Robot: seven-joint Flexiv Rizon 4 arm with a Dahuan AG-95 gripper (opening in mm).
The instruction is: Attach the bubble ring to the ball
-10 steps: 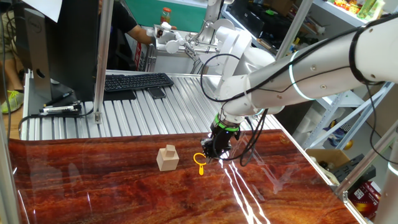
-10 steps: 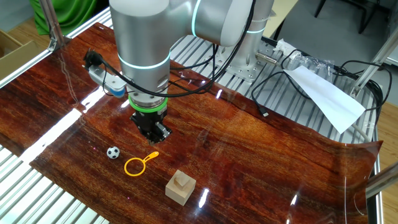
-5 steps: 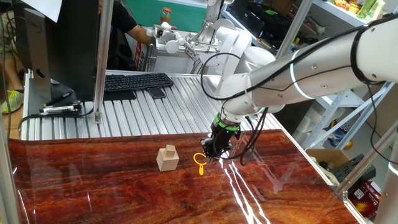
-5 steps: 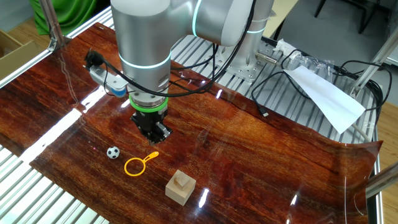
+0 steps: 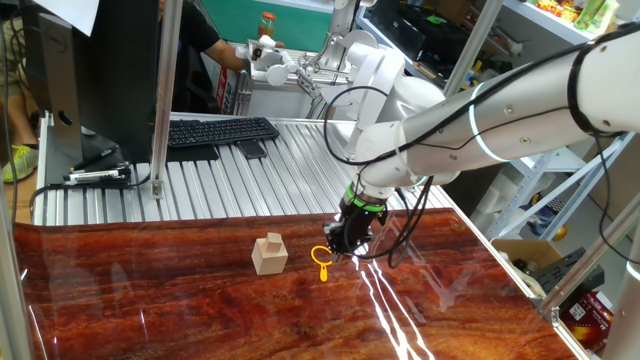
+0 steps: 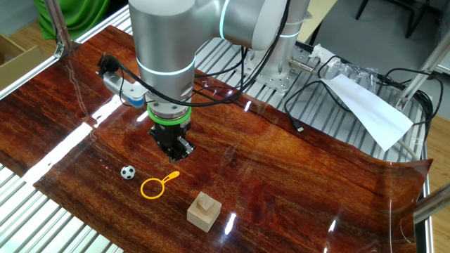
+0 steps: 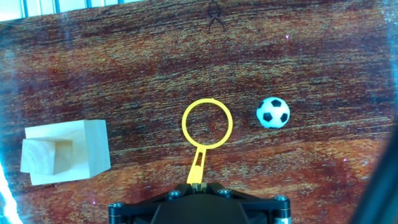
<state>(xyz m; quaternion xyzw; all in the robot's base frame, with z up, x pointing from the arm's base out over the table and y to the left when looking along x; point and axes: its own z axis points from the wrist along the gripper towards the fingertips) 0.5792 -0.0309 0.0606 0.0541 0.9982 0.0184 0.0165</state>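
The bubble ring (image 7: 207,124) is a small yellow loop with a short stem, lying flat on the wood-grain table. It also shows in one fixed view (image 5: 321,264) and in the other fixed view (image 6: 156,186). The ball (image 7: 273,112) is a tiny black-and-white football just right of the loop in the hand view, apart from it; the other fixed view shows it (image 6: 127,172) too. My gripper (image 6: 178,152) hovers just above the table over the stem's end, jaws close together and empty. In the hand view the stem's end runs under the fingertips (image 7: 196,185).
A pale wooden block (image 7: 65,153) with a smaller block on top sits left of the ring, also seen in the other fixed view (image 6: 204,211). A keyboard (image 5: 220,131) lies on the slatted metal surface behind the table. Cables and a white sheet (image 6: 365,105) lie at the far side.
The arm has shifted very slightly above the table. The ring, ball and block have not moved.
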